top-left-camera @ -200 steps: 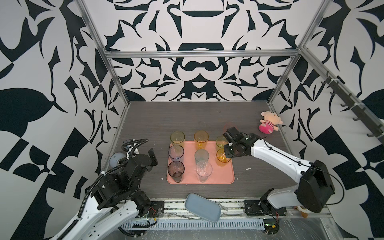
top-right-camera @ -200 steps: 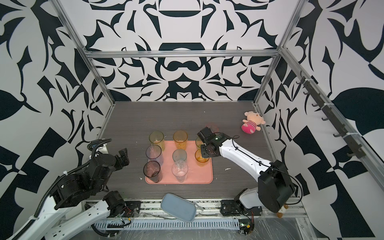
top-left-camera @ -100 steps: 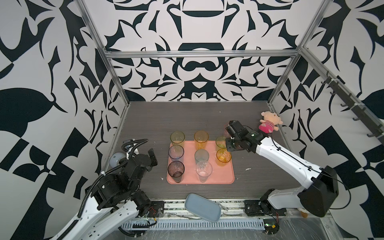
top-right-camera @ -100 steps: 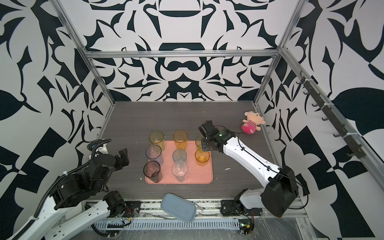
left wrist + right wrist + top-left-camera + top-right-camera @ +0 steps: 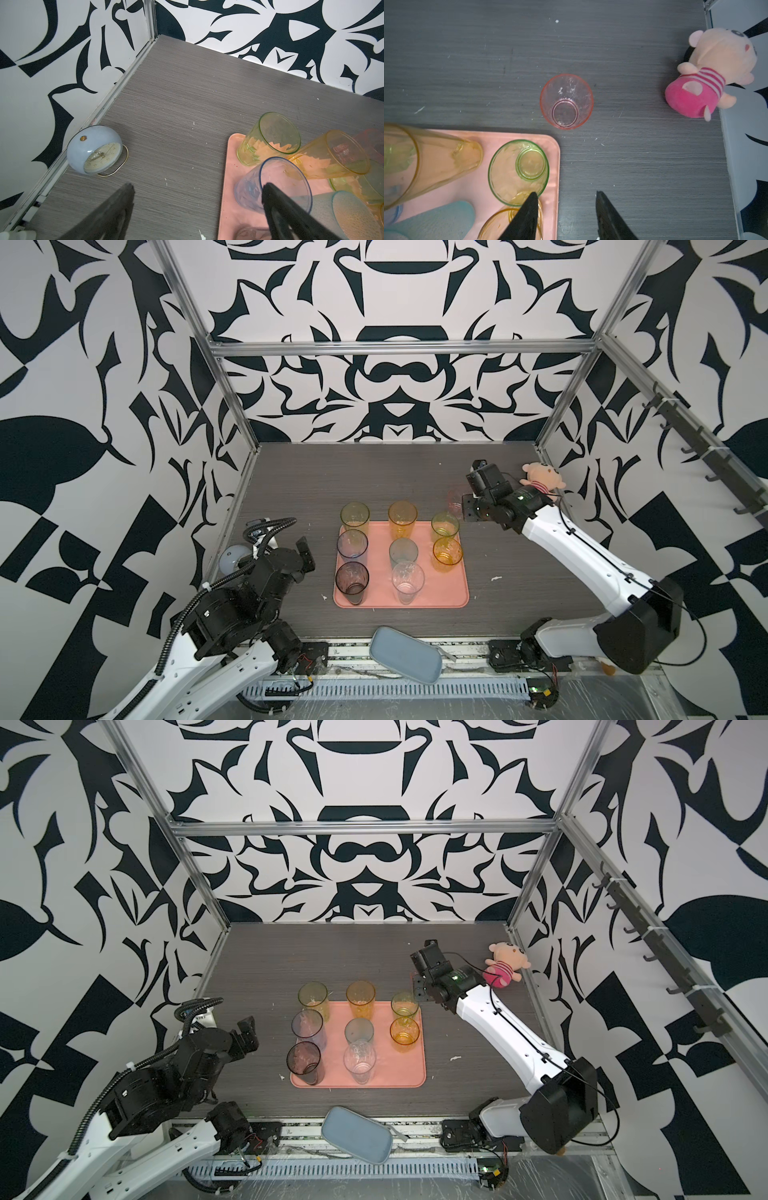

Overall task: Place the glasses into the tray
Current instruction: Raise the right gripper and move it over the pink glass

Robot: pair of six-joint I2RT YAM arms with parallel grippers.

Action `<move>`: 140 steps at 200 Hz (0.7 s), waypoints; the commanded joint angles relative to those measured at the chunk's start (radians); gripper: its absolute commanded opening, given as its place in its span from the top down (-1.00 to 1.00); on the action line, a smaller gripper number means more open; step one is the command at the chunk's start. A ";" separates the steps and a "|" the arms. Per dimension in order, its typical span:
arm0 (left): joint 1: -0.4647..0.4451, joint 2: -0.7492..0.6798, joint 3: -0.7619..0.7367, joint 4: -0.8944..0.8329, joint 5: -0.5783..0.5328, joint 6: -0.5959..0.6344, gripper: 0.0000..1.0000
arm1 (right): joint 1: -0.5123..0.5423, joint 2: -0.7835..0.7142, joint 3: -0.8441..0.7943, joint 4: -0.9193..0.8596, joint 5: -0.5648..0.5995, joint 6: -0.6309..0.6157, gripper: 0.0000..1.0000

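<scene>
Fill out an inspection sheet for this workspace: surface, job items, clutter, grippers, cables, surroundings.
Surface: dark wood-grain table, a few white specks.
Job's things: salmon-pink tray holds eight upright glasses; pink glass stands on the table off the tray's far right corner.
Clutter: blue alarm clock by the left wall; plush toy by the right wall; blue-grey dish at the front edge.
Grippers: left gripper open, empty; right gripper open, empty, near the pink glass.
Cables: black corrugated hose looped on the left arm; thin black cable by the right arm's base.
Surroundings: black-and-white patterned walls; hook rail on the right wall.
</scene>
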State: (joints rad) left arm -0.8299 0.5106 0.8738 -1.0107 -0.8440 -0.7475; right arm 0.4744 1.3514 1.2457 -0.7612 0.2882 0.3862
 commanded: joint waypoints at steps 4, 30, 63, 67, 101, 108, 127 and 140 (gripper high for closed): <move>-0.003 -0.008 -0.012 -0.012 -0.012 -0.008 -0.99 | -0.059 0.030 0.052 0.071 -0.020 -0.024 -0.01; -0.003 -0.008 -0.009 -0.014 -0.015 -0.009 -0.99 | -0.112 0.083 0.071 0.115 -0.061 -0.013 -0.02; -0.003 -0.011 -0.010 -0.016 -0.018 -0.009 -0.99 | -0.162 0.166 0.094 0.153 -0.128 0.007 -0.03; -0.002 -0.011 -0.010 -0.016 -0.018 -0.010 -0.99 | -0.166 0.176 0.096 0.154 -0.131 0.010 -0.03; -0.003 -0.012 -0.009 -0.017 -0.018 -0.009 -0.99 | -0.202 0.242 0.107 0.177 -0.160 0.031 -0.03; -0.002 -0.012 -0.010 -0.016 -0.018 -0.009 -0.99 | -0.208 0.255 0.111 0.181 -0.164 0.033 -0.03; -0.003 -0.011 -0.009 -0.017 -0.018 -0.009 -0.99 | -0.221 0.285 0.119 0.184 -0.177 0.039 -0.03; -0.003 -0.012 -0.009 -0.017 -0.018 -0.010 -0.99 | -0.230 0.305 0.125 0.184 -0.183 0.041 -0.02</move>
State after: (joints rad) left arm -0.8299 0.5106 0.8726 -1.0111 -0.8455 -0.7479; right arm 0.2592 1.6489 1.3178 -0.6022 0.1284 0.4084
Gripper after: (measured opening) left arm 0.994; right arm 0.514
